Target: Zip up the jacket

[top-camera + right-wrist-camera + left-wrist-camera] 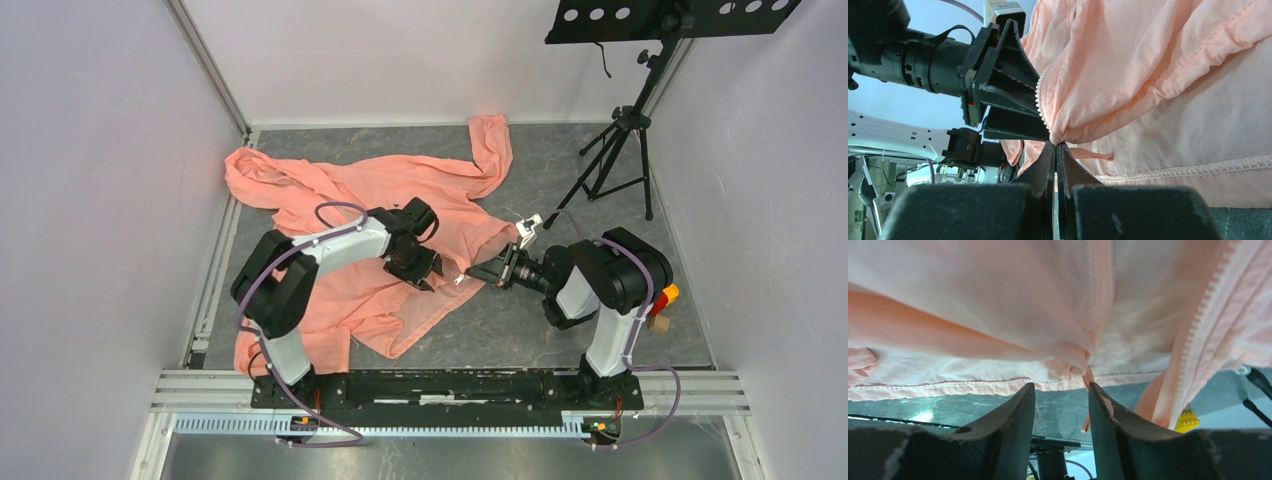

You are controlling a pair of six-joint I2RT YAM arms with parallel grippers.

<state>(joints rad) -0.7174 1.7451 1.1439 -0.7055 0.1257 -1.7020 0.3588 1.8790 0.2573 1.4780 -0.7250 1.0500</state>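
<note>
**Top view.** Salmon-pink fabric covers the left and middle of the grey table [560,330]. This is the jacket [330,200], lying spread and rumpled. One sleeve reaches toward the table's far edge, and a fold lies near the table's near left corner. The left gripper [425,270] is over the middle of the table, at the jacket's right-hand edge. The right gripper [482,272] meets the same edge from the table's right half, and the two grippers are close together. A black tripod [620,150] stands at the table's far right corner.

**Left wrist view.** The left claw is spread with a narrow gap between its fingers [1015,412]. Bare table surface shows through the gap. The jacket hangs just beyond the fingertips, raised off the table. A bunched point of fabric sits close to one fingertip, and contact cannot be confirmed. A row of pale zipper teeth [1198,325] runs down the fabric.

**Right wrist view.** The right claw is pressed together and pinches the jacket's edge at the point where a line of zipper teeth ends. The left gripper is just beside these teeth. A hemmed edge of the jacket lies above a strip of table.
</note>
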